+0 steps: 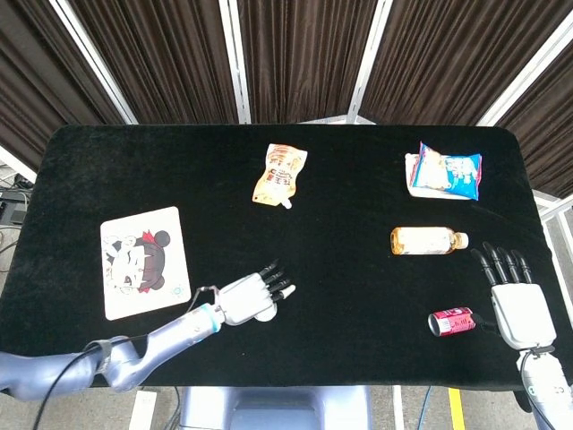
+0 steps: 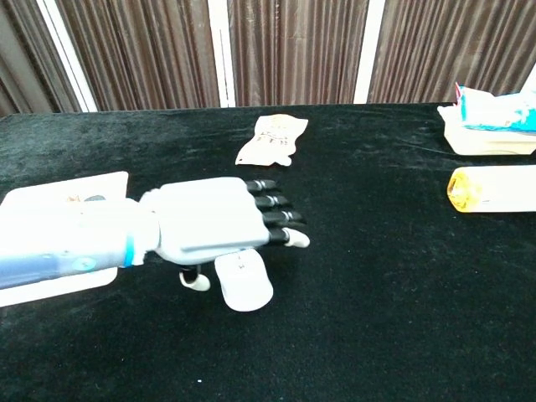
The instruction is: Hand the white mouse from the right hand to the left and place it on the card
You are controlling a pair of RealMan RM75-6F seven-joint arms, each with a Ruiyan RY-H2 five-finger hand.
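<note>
The white mouse (image 2: 244, 283) lies on the black table near the front middle. My left hand (image 2: 218, 222) hovers just over it, palm down with fingers stretched out and the thumb (image 2: 197, 282) beside the mouse's left side; it holds nothing. In the head view the left hand (image 1: 252, 297) covers most of the mouse (image 1: 267, 313). The cartoon card (image 1: 143, 262) lies flat at the front left, and my forearm hides part of the card (image 2: 63, 186) in the chest view. My right hand (image 1: 517, 303) rests open and empty at the table's right front edge.
An orange pouch (image 1: 279, 175) lies at the back middle. A blue snack bag (image 1: 445, 170) sits at the back right, a yellow drink bottle (image 1: 427, 240) lies on its side in front of it, and a red can (image 1: 452, 321) lies beside my right hand.
</note>
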